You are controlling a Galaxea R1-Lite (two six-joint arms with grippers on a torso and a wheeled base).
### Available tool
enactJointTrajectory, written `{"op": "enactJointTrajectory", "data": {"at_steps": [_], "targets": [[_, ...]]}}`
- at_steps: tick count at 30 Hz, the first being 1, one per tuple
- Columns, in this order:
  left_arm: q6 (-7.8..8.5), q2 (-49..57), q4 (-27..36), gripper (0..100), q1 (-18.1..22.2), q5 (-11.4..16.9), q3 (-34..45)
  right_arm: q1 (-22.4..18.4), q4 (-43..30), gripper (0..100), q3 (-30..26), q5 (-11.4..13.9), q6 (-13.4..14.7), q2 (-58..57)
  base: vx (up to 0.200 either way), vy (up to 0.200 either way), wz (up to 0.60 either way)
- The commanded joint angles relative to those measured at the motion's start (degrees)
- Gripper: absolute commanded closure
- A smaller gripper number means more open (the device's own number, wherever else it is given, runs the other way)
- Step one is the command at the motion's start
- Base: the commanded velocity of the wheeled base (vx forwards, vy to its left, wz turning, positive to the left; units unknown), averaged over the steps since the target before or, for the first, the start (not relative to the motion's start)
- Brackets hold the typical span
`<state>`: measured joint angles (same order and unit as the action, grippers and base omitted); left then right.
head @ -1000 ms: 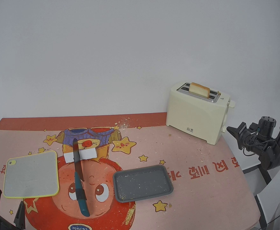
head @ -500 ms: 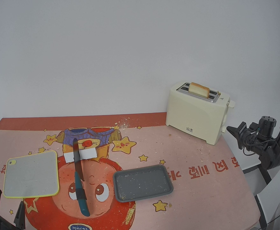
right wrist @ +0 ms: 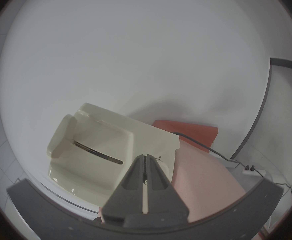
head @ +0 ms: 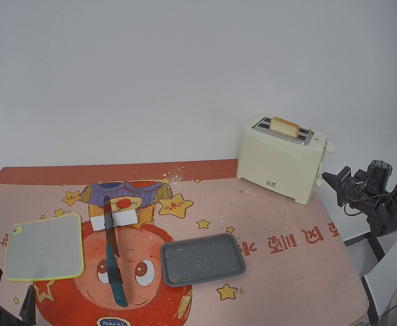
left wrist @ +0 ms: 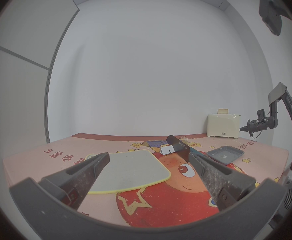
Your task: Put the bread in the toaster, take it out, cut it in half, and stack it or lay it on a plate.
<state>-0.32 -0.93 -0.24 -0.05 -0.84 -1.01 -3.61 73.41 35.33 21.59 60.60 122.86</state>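
Cream toaster (head: 280, 168) — bread (head: 284, 127) sticking up inside.

**Tight far right, roomy middle**

The wall (head: 162, 69) stood close behind the toaster (head: 280, 166); open air sat above the bread (head: 284, 127); the right gripper (head: 328, 177), fingers pressed together, hung just beside the toaster's end, past the table (head: 275, 241) edge; bare cloth ran from toaster to tray (head: 164, 250); the knife (head: 112, 245), across a white block (head: 123, 218), barred the lane between tray and cutting board (head: 44, 246).
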Motion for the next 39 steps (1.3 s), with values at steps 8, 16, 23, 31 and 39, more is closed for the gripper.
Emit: {"op": "enactJointTrajectory", "data": {"at_steps": [8,16,23,31,39], "targets": [[-0.03,0.57,-0.02,0,-0.04,-0.04,1.01,-0.08,-0.02,100,1.15,-0.50,0.13,0.45,0.000,0.000,0.00],[-0.03,0.66,-0.02,0,-0.04,-0.04,1.01,-0.96,-0.02,100,2.29,-0.50,0.22,0.81,0.000,0.000,0.00],[-0.03,0.66,-0.02,0,-0.04,-0.04,1.01,-1.49,-0.90,100,1.67,-0.58,0.22,-6.40,0.000,0.000,0.00],[-0.03,0.57,-0.02,0,-0.04,-0.04,1.01,-0.96,-0.99,100,1.06,-0.67,0.22,-15.45,0.000,0.000,0.00],[-0.03,0.57,-0.02,0,-0.04,-0.04,1.01,2.20,-1.08,100,-1.23,-0.76,0.13,-19.06,0.000,0.000,0.00]]}}
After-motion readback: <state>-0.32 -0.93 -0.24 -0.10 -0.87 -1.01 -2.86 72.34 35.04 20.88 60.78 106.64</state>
